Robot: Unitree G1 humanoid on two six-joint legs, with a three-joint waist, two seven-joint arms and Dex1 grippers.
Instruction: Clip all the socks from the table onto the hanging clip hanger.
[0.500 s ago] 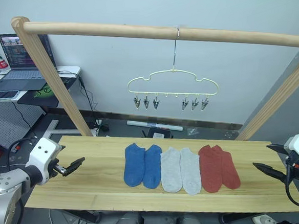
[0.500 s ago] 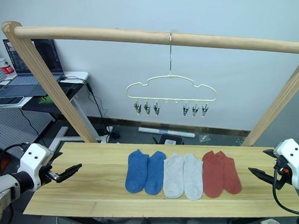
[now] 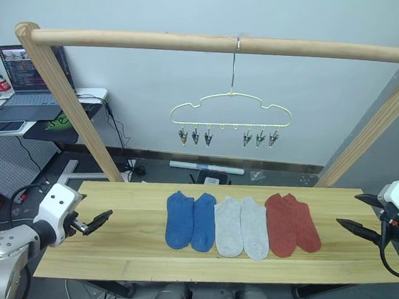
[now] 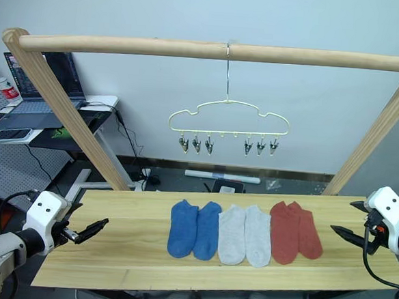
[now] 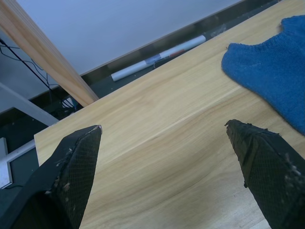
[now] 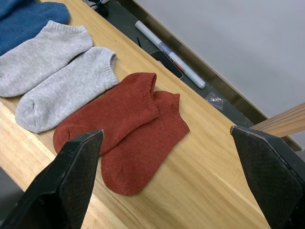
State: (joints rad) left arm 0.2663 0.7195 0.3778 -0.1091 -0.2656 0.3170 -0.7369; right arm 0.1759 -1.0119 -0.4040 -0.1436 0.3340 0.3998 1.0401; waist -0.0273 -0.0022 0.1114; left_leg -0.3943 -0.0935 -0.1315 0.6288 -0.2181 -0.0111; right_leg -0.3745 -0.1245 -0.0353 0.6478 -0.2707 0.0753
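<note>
Nothing has moved on the table, nor has either gripper (image 3: 359, 212) shifted. Six socks (image 3: 241, 225) lie flat mid-table (image 3: 131, 251): blue, grey, rust pairs, left to right. Clip hanger (image 3: 231, 108) hangs bare above. Both grippers, left (image 3: 101, 221), spread wide, empty.

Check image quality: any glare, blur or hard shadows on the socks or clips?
Left eye view: even, soft light; socks sharp, no glare on the table; clip hanger thin but crisp against the wall. Right wrist view: red sock pair in focus, knit visible. Left wrist view: end effector fingers slightly soft at close range.
</note>
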